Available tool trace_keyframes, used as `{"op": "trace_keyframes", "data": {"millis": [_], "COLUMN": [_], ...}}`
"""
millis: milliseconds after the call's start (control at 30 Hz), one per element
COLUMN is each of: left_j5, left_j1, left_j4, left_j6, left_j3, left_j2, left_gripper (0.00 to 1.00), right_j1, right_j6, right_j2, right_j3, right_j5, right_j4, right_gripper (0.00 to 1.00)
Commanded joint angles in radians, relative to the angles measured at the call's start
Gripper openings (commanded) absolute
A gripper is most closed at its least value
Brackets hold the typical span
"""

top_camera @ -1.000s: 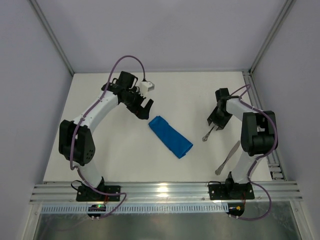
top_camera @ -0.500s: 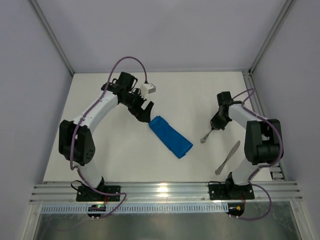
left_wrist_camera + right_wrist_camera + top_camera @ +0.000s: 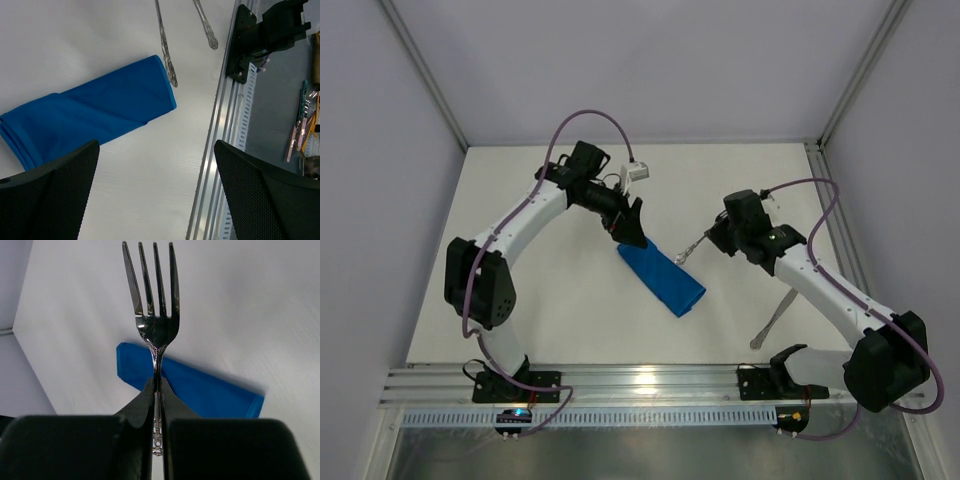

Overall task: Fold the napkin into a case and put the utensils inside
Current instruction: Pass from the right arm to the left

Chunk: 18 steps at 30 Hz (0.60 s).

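While the left claw (image 3: 632, 228) hangs with its jaws spread wide and nothing between them, the right claw (image 3: 156, 386) is clamped tight on the handle of a silver fork (image 3: 152, 315). In the right wrist view the two dark fingers (image 3: 135, 410) meet around the thin, patterned handle. The four tines point straight ahead, away from the claw.

Seen from above, the folded blue napkin (image 3: 660, 275) lies flat near the middle of the white desk (image 3: 520, 300). It forms a narrow rectangle set on a diagonal, one short end toward the far left and the other toward the near right. The left claw sits right at the far-left end. From the left wrist camera that end of the cloth shows layered folded edges beside the left-hand finger (image 3: 50, 195). The overhead view does not settle whether a fingertip touches the fabric.

The right arm reaches across from its own side, and the fork's handle end arrives at the napkin's right-hand long edge. Whether the handle rests on the cloth or stands just clear of it cannot be told. In the left wrist view the fork's end overlaps the napkin's near short edge.

A second slim silver piece, apparently a knife (image 3: 775, 315), lies alone on the desk to the right, well apart from the napkin. One end points toward the aluminium rail (image 3: 650, 385) along the near edge.
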Motion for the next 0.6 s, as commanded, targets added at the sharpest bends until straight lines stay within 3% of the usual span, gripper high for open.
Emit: {"op": "trace_keyframes", "data": {"millis": [0,267,367,433,567], "left_j5": [0.066,-0.007,-0.031,-0.041,-0.046], "left_j1": [-0.045,-0.113,-0.133,-0.136,-0.144], "left_j4": [0.11,0.188,0.19,0.188,0.178], "left_j6": [-0.082,-0.122,-0.107,-0.105,-0.093], "left_j3": [0.025,-0.012,-0.015,-0.004,0.008], "left_j2": [0.0,0.026,0.035,0.044,0.061], "left_gripper": [0.99,0.99,0.88,0.76,0.65], "right_j1": [0.066,0.138,0.149,0.155,0.161], "right_j6": [0.108,0.138,0.144,0.151,0.155], "right_j2": [-0.002,0.004,0.004,0.004,0.004], "right_j3": [0.05,0.08,0.073,0.068,0.06], "right_j5": [0.076,0.08,0.076,0.076,0.07], "right_j4": [0.091,0.14,0.157,0.161,0.184], "right_gripper": [0.04,0.04,0.04,0.04,0.04]}}
